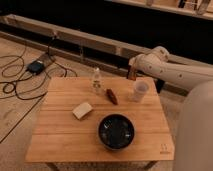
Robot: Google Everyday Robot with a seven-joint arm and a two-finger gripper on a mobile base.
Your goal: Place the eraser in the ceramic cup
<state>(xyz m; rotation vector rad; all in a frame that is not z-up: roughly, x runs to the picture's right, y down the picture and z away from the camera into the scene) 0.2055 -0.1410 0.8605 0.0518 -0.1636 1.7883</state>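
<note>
My gripper (132,71) is at the end of the white arm, which reaches in from the right above the table's far edge. It is shut on the eraser (131,75), a small dark brown-black bar with a reddish side that hangs down from it. The ceramic cup (140,90), small, white and handle-less, stands upright on the table's far right. The gripper and eraser are above the cup and a little to its left, apart from it.
On the wooden table (60,137) stand a small clear bottle (96,80), a red-brown oblong item (111,96), a pale beige block (82,110) and a wide black bowl (116,131). Cables and a black box (36,66) lie on the floor at left.
</note>
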